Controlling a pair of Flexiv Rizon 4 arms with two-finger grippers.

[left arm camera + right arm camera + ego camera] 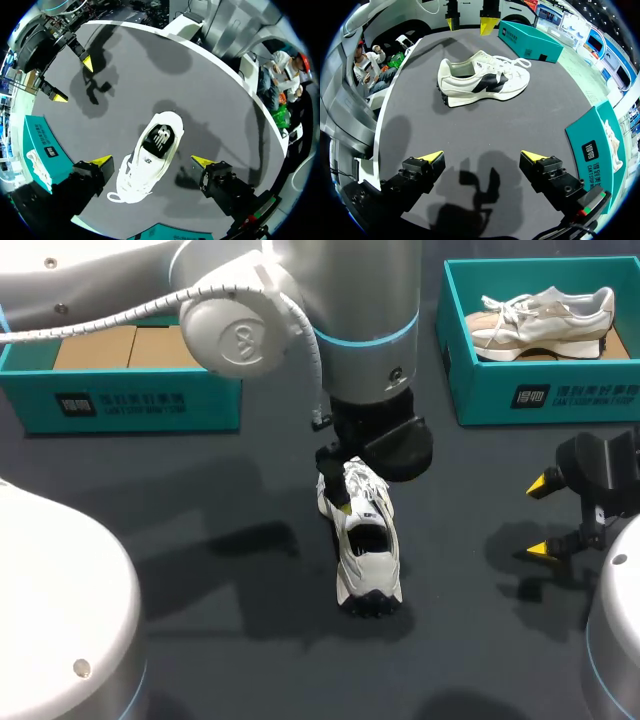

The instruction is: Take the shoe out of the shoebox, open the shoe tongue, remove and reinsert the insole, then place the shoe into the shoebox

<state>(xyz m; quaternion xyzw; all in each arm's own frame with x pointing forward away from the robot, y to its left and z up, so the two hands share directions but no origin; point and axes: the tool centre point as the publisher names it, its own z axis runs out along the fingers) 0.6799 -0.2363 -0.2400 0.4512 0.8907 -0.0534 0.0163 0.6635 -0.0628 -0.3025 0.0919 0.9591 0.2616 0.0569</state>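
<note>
A white shoe with black side panels (367, 542) lies on the dark table, its black insole showing in the left wrist view (155, 147). My left gripper (151, 161) hangs over its laced front, open, one yellow tip on each side and clear of it. In the right wrist view the shoe (480, 82) lies side-on, well ahead of my right gripper (482, 157), which stands open and empty. The right gripper (542, 517) is near the table's right edge. An open teal shoebox (120, 400) stands at the back left.
A second teal shoebox (545, 395) at the back right holds a beige and white shoe (545, 322). My left arm's wrist (375, 430) hides the table behind the shoe. Bare tabletop lies between the shoe and the right gripper.
</note>
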